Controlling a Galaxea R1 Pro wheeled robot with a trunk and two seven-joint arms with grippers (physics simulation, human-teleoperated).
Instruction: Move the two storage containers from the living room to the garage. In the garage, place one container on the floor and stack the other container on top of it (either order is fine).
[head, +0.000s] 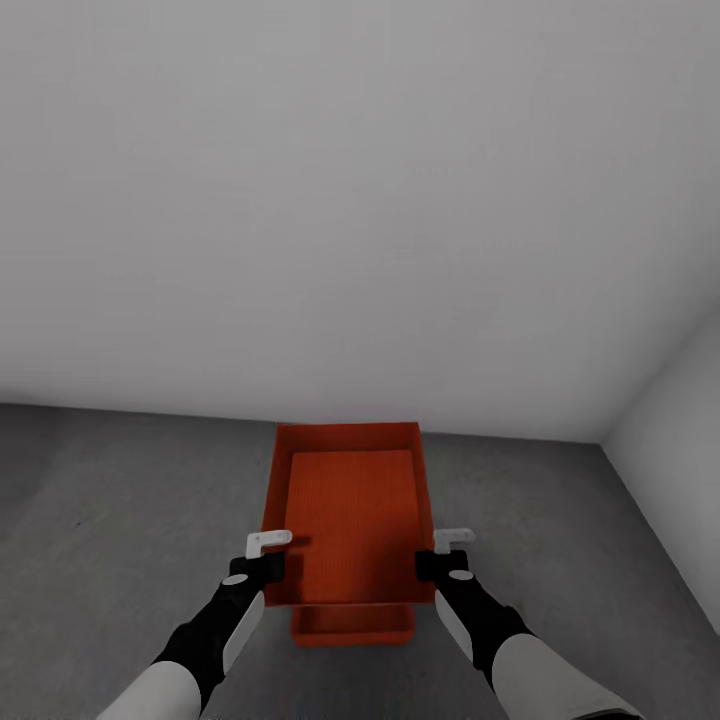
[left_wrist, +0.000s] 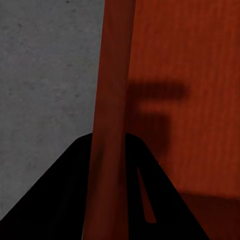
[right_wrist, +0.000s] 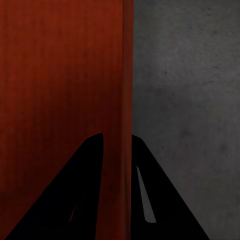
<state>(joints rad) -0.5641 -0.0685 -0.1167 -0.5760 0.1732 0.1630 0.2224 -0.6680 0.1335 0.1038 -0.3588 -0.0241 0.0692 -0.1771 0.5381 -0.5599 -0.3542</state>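
Note:
An orange-red storage container (head: 350, 510) hangs over the garage floor (head: 120, 520), held by both arms. My left gripper (head: 268, 562) is shut on its left wall (left_wrist: 112, 75), one finger on each side. The right wall (right_wrist: 127, 75) is clamped the same way by my right gripper (head: 441, 560). Straight below, the second storage container (head: 352, 625) rests on the grey concrete, with just its near end peeking out under the held one. In the wrist views my left gripper (left_wrist: 107, 145) and my right gripper (right_wrist: 117, 142) appear as dark fingers straddling the walls.
A plain white wall (head: 350, 200) stands close ahead and meets another white wall (head: 680, 450) in a corner at the right. Bare speckled concrete spreads to the left and right of the containers.

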